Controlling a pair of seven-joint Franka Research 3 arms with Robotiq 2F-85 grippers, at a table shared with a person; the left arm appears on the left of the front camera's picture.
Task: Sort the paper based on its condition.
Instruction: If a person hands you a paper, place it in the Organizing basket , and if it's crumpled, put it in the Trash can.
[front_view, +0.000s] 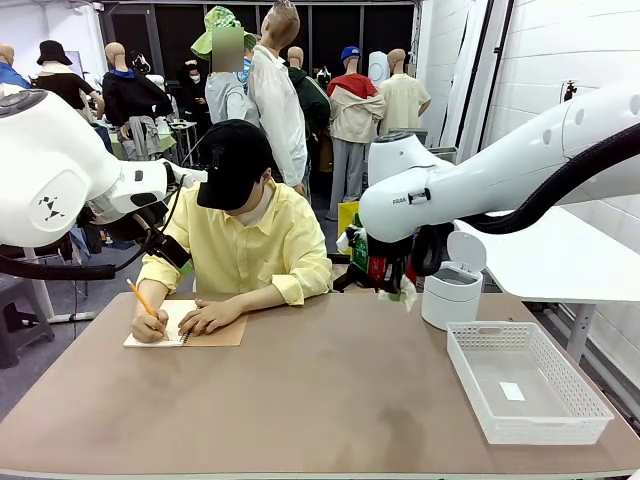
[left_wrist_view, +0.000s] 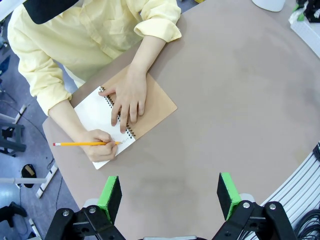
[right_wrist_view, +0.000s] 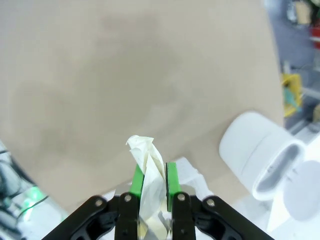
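Observation:
A crumpled piece of white paper (right_wrist_view: 146, 156) is pinched between the green pads of my right gripper (right_wrist_view: 154, 176), which is shut on it and held above the brown table. From the front, that gripper (front_view: 388, 276) hangs near the table's far edge with a bit of the paper (front_view: 408, 296) showing below it. My left gripper (left_wrist_view: 169, 192) is open and holds nothing. It looks down from above on a person writing with a pencil (left_wrist_view: 85, 144) in a spiral notebook (left_wrist_view: 152, 107).
A white lidded bin (front_view: 453, 285) stands at the far right of the table, next to my right gripper. A white basket (front_view: 480, 390) sits at the front right with a tiny white tag (front_view: 512, 391) inside. The person's arms and notebook (front_view: 215, 335) occupy the far left.

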